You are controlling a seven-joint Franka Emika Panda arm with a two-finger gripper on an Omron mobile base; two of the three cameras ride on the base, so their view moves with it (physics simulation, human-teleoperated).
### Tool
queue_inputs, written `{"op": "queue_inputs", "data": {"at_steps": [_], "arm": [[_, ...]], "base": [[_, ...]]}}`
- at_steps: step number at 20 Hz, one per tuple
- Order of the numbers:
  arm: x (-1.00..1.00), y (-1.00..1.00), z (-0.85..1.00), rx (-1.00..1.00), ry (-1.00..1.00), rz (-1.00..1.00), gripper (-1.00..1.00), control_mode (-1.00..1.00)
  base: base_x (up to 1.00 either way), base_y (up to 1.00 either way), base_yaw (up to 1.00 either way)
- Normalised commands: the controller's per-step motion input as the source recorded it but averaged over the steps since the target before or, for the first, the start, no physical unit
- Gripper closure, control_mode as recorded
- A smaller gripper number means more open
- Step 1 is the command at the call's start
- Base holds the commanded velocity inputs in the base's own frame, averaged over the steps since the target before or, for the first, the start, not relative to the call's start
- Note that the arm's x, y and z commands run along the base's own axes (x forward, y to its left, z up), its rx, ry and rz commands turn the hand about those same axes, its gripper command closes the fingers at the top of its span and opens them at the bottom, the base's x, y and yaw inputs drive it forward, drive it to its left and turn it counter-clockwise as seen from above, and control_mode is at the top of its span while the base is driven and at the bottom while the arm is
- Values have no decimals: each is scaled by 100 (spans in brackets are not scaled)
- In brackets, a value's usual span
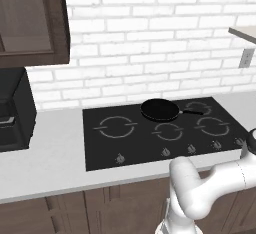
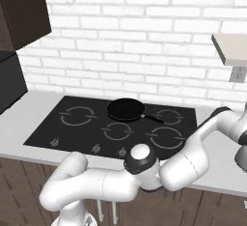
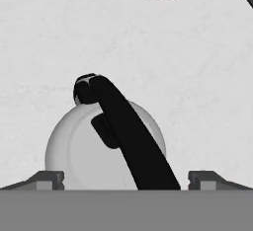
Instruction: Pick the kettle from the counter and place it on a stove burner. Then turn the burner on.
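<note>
**Open pincer poised over the kettle on the counter**

In the left base view we see the black cooktop (image 1: 160, 130) set into the pale counter (image 1: 50, 153). A black frying pan (image 1: 160, 109) sits on the cooktop's back row, its handle pointing right. The widest burner ring (image 1: 116, 127) lies left of the pan, bare. Our white arm (image 1: 200, 188) rises in front of the cooktop and reaches off to the right.

In the right base view we see the same cooktop (image 2: 116, 123) with the pan (image 2: 126, 109) behind its middle ring and the widest ring (image 2: 77, 116) at its left. The arm (image 2: 144, 172) bends across the cooktop's front and stretches to the right, past its edge.

In the hand view we look down on the kettle (image 3: 89, 148), standing on the counter (image 3: 74, 37). Its dark arched handle (image 3: 128, 136) runs across the dome. The gripper (image 3: 126, 179) stands wide open: its two fingertips (image 3: 47, 179) sit at either side of the kettle, apart from it, holding nothing.
</note>
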Motion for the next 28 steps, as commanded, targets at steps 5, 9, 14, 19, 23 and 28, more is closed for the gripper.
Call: {"op": "queue_inputs", "data": {"at_steps": [5, 9, 14, 19, 23, 28], "arm": [[0, 0, 0, 0, 0, 7, -100, -100], [2, 5, 0, 0, 0, 6, -100, -100], [10, 0, 0, 0, 0, 5, -100, -100], [11, 0, 0, 0, 1, 3, -100, -100], [9, 0, -4, 0, 3, 4, -100, -100], [1, 0, -9, 2, 4, 3, -100, -100]], "base": [[0, 0, 0], [0, 0, 0], [0, 0, 0], [0, 0, 0], [0, 0, 0], [0, 0, 0]]}}
